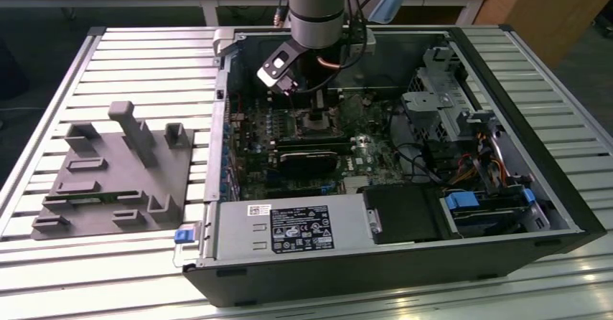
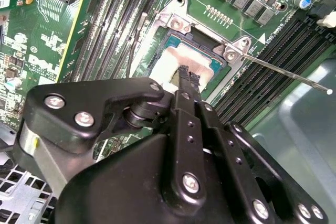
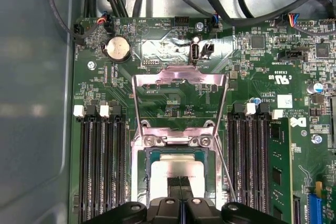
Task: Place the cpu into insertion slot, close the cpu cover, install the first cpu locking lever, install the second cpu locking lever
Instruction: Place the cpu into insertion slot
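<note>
Inside the open computer case, which lay on the slatted metal table, the arm came down from the far side over the motherboard.

Gripper: fingers pressed together, nothing clamped between them. The tips sat at the middle of the cpu face. Both wrist views left it unclear whether they touched or hung just above it.

Cpu: lay flat and square in the insertion slot, pale metallic face up, with a thin green border showing around it inside the silvery rim.

Cpu cover: open. The silvery frame was swung back on its hinge, clear of the slot on its far side, and bare board showed through the window.

Locking levers: 2 thin rods were seen unlatched, angled out free over the memory slots beside the socket. 2 banks of these slots flanked the socket, 1 on each side.

Exterior view notes: a grey fixture plate with upright blocks rested on the table at the exterior view's left, well apart from the case. A labelled power supply sat at the near edge of the case.
</note>
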Controlling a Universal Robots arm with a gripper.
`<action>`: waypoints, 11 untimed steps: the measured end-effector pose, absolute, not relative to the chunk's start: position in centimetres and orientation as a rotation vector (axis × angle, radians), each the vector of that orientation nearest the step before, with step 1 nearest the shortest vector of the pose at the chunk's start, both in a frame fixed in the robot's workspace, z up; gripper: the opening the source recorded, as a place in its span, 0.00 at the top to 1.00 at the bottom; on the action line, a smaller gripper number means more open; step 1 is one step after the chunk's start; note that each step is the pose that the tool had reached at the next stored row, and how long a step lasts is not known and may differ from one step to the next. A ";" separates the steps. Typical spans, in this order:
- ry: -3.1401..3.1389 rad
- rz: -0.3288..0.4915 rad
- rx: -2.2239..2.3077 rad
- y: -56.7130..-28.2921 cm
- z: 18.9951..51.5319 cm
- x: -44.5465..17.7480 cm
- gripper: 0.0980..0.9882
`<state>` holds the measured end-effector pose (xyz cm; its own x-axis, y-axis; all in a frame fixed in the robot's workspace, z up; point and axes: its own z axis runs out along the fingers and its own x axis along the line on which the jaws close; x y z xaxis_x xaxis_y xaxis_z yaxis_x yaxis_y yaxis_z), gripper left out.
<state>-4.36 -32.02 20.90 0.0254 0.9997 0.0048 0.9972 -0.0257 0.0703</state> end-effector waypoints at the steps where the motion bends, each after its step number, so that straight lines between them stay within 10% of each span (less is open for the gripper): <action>1: 2.159 0.082 2.215 -32.0 20.9 -4.3 0.99; 11: 2.159 0.082 2.215 -32.0 20.1 -4.3 0.99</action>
<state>-4.28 -32.02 20.14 0.0255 0.9997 0.0050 0.9972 -0.0258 0.0704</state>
